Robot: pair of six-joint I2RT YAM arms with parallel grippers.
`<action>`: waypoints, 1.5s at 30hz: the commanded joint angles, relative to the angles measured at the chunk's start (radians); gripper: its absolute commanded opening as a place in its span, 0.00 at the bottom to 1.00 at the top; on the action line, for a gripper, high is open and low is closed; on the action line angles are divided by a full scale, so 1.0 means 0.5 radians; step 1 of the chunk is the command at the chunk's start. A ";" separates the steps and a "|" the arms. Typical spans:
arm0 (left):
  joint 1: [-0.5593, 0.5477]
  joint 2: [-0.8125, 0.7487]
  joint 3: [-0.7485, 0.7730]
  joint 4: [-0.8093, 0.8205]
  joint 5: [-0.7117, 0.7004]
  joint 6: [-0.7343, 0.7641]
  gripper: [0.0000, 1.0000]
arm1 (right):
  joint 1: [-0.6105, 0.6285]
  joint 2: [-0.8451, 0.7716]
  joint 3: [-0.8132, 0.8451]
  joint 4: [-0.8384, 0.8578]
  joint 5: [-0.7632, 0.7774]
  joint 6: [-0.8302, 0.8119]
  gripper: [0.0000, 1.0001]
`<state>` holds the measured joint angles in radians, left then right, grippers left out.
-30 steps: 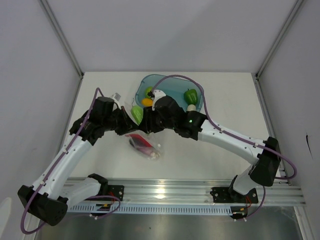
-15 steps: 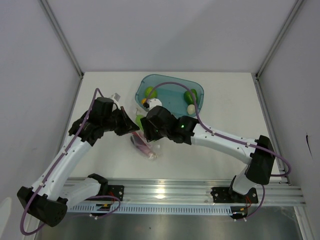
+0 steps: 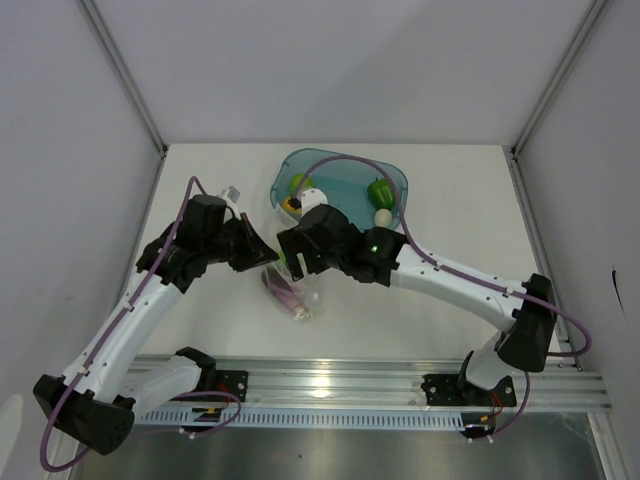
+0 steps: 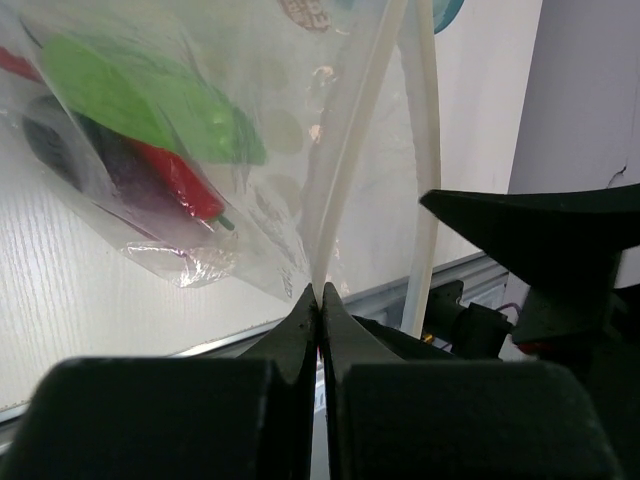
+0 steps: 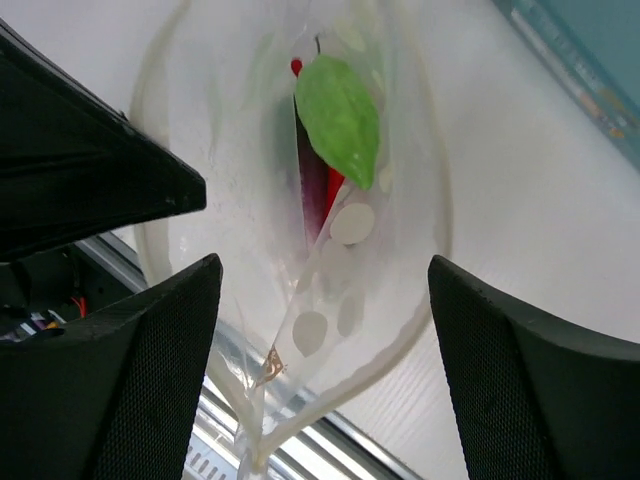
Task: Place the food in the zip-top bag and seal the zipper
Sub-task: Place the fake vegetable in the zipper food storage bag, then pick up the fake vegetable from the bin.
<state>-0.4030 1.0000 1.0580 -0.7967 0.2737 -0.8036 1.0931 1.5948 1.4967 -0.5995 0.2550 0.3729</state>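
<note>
Clear zip-top bag (image 4: 290, 190), one, we log three foods (image 4: 150, 105) inside; left pincer (image 4: 320, 298) clenched on its edge, right pincer (image 5: 322, 290) gaping, empty.

Vegetable (image 5: 340, 115), chili (image 4: 185, 190), eggplant (image 4: 120, 175) in bag (image 5: 400, 200) — tray (image 3: 345, 182) behind it, egg (image 3: 382, 216) inside

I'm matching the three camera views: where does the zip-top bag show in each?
Top external: zip-top bag centre, just nearer than the teal tray.
Left wrist: bag fills upper left.
Right wrist: bag centre, mouth gaping.
Shared landmark: the teal tray, top right in both wrist views.
</note>
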 commanded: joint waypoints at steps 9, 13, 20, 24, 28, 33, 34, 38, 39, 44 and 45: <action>-0.004 0.003 0.044 0.047 0.029 0.061 0.00 | -0.470 -0.526 0.289 -0.044 -0.037 -0.111 0.82; -0.004 0.009 0.059 0.035 0.063 0.067 0.01 | -0.946 -0.600 0.124 0.067 -0.286 -0.098 0.83; -0.004 -0.101 0.044 0.148 0.094 -0.006 0.01 | -1.474 -0.306 -0.024 0.174 -0.535 -0.175 0.82; -0.004 0.082 0.010 0.139 0.164 0.036 0.01 | -1.588 -0.033 -0.015 0.245 -0.452 -0.233 0.83; -0.001 0.059 -0.002 0.057 0.106 0.058 0.01 | -1.668 0.280 0.132 0.248 -0.510 -0.236 0.83; -0.001 -0.107 0.127 0.053 0.051 0.067 0.01 | -1.671 0.590 0.356 0.254 -0.538 -0.273 0.83; -0.004 -0.104 0.118 0.062 0.045 0.076 0.01 | -1.671 0.630 0.390 0.242 -0.529 -0.282 0.83; -0.001 -0.018 0.041 0.047 0.084 0.089 0.01 | -1.671 0.802 0.595 0.217 -0.510 -0.325 0.84; -0.001 -0.006 0.013 0.056 0.100 0.089 0.01 | -1.671 0.854 0.623 0.217 -0.510 -0.332 0.84; -0.001 -0.009 -0.033 0.139 0.134 0.067 0.01 | -1.668 1.016 0.801 0.217 -0.519 -0.347 0.83; -0.004 -0.003 -0.033 0.142 0.134 0.067 0.01 | -1.665 1.056 0.841 0.223 -0.537 -0.347 0.84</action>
<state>-0.4026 1.0027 1.0386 -0.7662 0.3191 -0.7845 0.2577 2.0762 1.8481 -0.4988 -0.0025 0.2222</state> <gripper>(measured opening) 0.005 0.833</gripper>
